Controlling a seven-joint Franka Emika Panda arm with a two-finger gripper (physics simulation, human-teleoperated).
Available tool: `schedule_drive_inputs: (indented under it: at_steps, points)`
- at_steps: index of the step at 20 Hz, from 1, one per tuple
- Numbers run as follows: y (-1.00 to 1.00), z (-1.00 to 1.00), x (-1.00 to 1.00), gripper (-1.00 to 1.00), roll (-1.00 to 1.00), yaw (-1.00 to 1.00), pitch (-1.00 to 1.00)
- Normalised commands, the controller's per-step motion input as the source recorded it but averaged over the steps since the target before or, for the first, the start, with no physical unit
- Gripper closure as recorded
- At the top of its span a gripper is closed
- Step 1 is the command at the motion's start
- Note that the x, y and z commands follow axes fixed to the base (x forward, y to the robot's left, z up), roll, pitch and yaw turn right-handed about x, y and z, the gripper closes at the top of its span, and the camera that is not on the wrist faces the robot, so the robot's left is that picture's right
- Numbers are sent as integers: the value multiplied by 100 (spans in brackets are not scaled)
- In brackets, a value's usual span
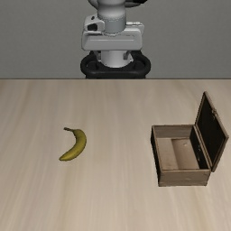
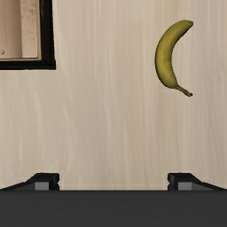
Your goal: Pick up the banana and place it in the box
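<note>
My gripper (image 2: 113,181) hangs wide open above the table (image 1: 108,108), banana (image 1: 74,144) lying well apart from the open box (image 1: 183,179).

Pale matt wood table (image 1: 36,117), dark wooden box (image 1: 185,180), perhaps waxy banana (image 1: 78,143)

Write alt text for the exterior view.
A yellow banana lies on a pale wooden table, well apart from a wooden box with its lid open, at the exterior view's right. The robot arm stands at the far side.
</note>
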Motion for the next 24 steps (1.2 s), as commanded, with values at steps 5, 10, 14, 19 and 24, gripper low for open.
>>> schedule_drive_inputs:
  at_steps: [5, 10, 14, 19, 24]
  points:
    - [-100, 0, 0, -100, 0, 0, 0]
    - [-60, 0, 40, -100, 0, 0, 0]
    - [0, 0, 100, -100, 0, 0, 0]
    - [0, 0, 100, -100, 0, 0, 0]
    - [-20, -20, 60, -100, 0, 0, 0]
